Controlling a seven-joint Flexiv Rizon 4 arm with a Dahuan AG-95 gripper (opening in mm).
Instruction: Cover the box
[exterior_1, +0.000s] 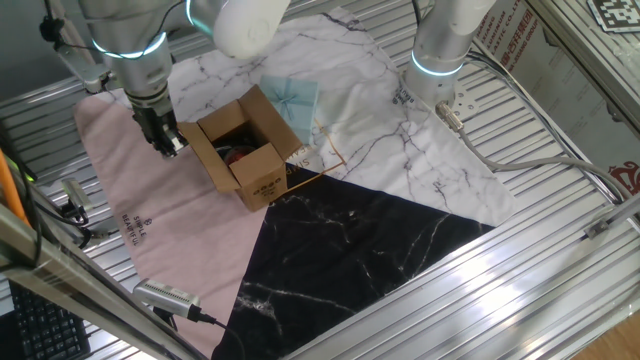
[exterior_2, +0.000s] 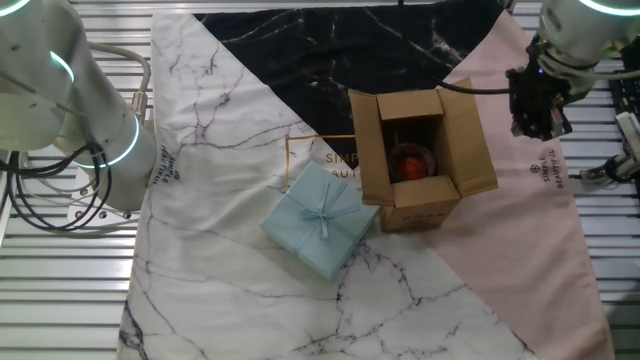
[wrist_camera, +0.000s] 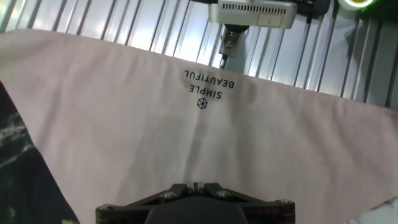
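Box (exterior_1: 243, 148) open, flaps splayed, dark and red contents inside; sits centre-left in one fixed view, on mat where pink, white marble and black panels meet. Long axis runs upper left to lower right there. Pale blue gift box (exterior_2: 320, 218) just beside it, lower left of it in other fixed view. Gripper (exterior_1: 168, 143) hangs left of box, near outer flap, over pink panel (wrist_camera: 186, 143). Fingers look close together, holding nothing; exact gap: cannot tell. Coming move judged: sweep right, fold near flap inward.

My two fixed views look down from opposite sides, sharing the box (exterior_1: 243, 148); hand view faces the cloth (wrist_camera: 186, 143) closely.
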